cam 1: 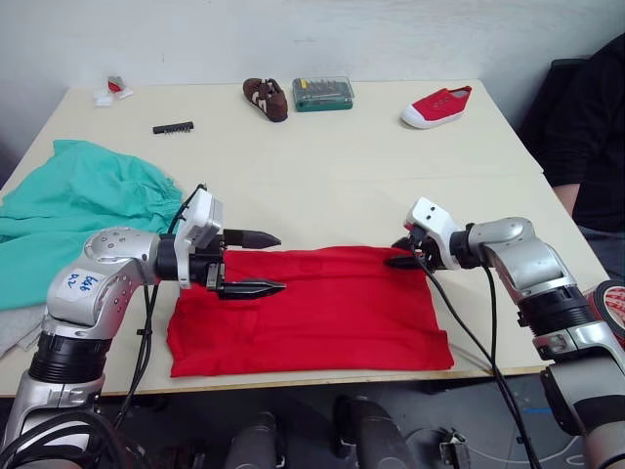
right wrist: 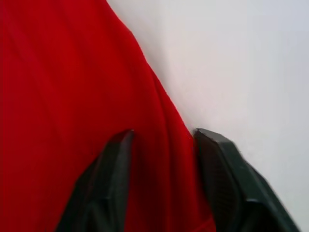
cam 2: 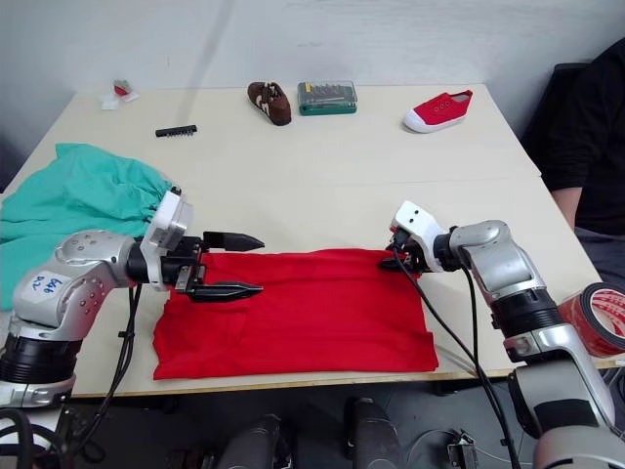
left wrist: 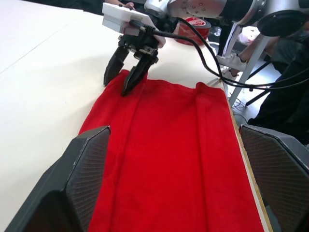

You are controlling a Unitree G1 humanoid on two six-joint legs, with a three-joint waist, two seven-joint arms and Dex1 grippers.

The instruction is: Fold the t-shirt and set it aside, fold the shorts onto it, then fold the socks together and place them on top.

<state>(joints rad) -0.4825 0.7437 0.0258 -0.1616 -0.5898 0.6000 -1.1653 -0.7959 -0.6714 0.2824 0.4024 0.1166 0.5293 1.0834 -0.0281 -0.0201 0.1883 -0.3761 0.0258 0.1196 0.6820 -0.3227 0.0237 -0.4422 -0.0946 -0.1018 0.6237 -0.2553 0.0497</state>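
- Red t-shirt (cam 1: 312, 311) lies flat as a folded rectangle on the tabletop (cam 1: 332, 166), right at the near edge.
- Left gripper (cam 1: 256, 263) hovers over the t-shirt's far left corner, fingers spread apart and holding nothing.
- Right gripper (left wrist: 126, 72) is at the t-shirt's far right corner, fingers parted with the cloth edge between them, not clenched yet.
- Teal shorts (cam 1: 73, 210) are bunched up left of the t-shirt.
- Well beyond the t-shirt: brown shoe (cam 1: 266, 99), green bit case (cam 1: 323, 94), red sneaker (cam 1: 437, 106).
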